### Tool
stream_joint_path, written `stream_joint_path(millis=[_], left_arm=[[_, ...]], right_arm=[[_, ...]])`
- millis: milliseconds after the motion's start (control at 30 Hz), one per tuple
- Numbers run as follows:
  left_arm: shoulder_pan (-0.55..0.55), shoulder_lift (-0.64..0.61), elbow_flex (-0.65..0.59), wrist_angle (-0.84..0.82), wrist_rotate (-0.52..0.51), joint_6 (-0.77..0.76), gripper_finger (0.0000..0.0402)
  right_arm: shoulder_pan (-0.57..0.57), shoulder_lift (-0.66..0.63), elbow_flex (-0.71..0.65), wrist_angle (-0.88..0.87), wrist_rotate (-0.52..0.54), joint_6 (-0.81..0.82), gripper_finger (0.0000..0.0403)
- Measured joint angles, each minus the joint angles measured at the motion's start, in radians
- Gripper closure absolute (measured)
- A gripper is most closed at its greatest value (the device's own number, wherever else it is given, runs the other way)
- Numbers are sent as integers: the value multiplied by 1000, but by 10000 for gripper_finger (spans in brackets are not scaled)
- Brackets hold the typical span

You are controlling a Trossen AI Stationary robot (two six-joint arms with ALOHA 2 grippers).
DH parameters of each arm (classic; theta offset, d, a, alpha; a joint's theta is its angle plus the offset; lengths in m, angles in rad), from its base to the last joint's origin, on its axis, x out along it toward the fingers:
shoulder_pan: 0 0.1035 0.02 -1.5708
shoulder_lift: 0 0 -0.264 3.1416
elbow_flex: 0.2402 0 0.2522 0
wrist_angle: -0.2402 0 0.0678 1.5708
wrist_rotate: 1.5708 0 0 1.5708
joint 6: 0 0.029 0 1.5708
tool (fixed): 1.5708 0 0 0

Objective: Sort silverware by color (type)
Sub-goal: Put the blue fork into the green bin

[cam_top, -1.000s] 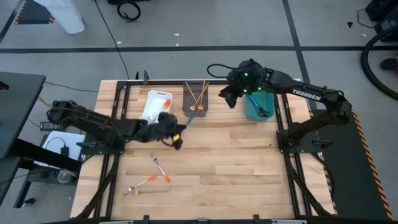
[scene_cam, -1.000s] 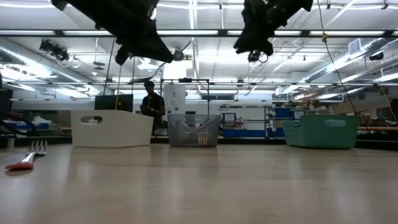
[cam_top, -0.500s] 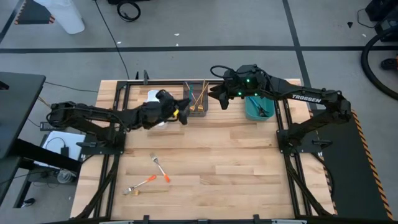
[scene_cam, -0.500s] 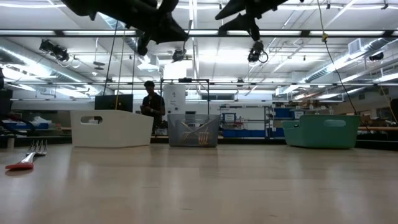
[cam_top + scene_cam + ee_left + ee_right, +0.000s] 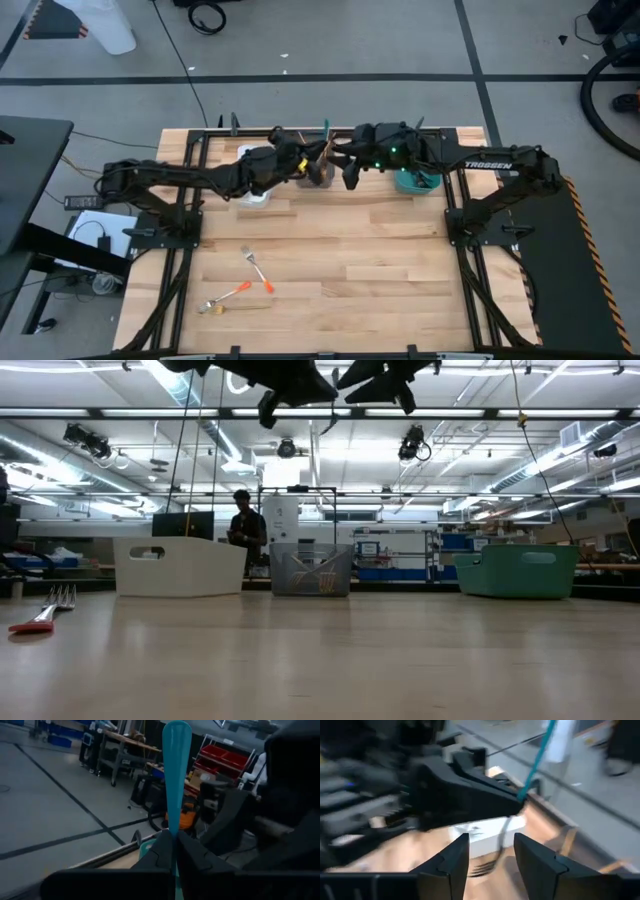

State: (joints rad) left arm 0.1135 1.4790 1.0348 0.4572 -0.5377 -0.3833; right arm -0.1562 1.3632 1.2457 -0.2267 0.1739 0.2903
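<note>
My left gripper (image 5: 306, 160) is shut on a blue-handled fork (image 5: 176, 770) high above the grey bin (image 5: 318, 178) at the table's far edge. The fork's blue handle stands up past the fingers, and its silver head (image 5: 482, 865) hangs below them. My right gripper (image 5: 343, 172) is open, close beside the left one on its right, and faces the fork without touching it. More silverware lies flat on the near left of the table: two orange-handled pieces (image 5: 257, 266) (image 5: 232, 293) and a gold one (image 5: 245, 307). My left gripper pinches the fork between its two fingers at the lower end of the blue handle (image 5: 521, 795), where the handle meets the neck. The fingers (image 5: 192, 852) point about level toward the table's right and lie across the fork. It stands nearly upright, lifted clear.
Three bins stand in a row along the far edge: white (image 5: 180, 567), grey (image 5: 311, 572) holding gold pieces, and teal (image 5: 412, 183). An orange-handled fork (image 5: 40, 615) lies at the low view's left. The wooden table's middle and right (image 5: 380, 260) are bare. A person (image 5: 240, 520) stands beyond the table.
My left gripper has carried the fork up from over the table beside the white bin toward the far edge and the right, ending above the grey bin and tipped to level. My right gripper has swung left from the teal bin toward the left gripper.
</note>
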Motion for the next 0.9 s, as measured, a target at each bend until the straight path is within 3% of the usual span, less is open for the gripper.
stream_joint_path(millis=[167,467,900], left_arm=[[1,31,58,7,-2,3,386],[2,30,74,37,11,2,386],[0,30,74,59,56,-49,386]], right_arm=[[33,3,0,0,148,-45,244],[39,9,0,39,166,-55,262],[36,9,0,69,134,-65,334]])
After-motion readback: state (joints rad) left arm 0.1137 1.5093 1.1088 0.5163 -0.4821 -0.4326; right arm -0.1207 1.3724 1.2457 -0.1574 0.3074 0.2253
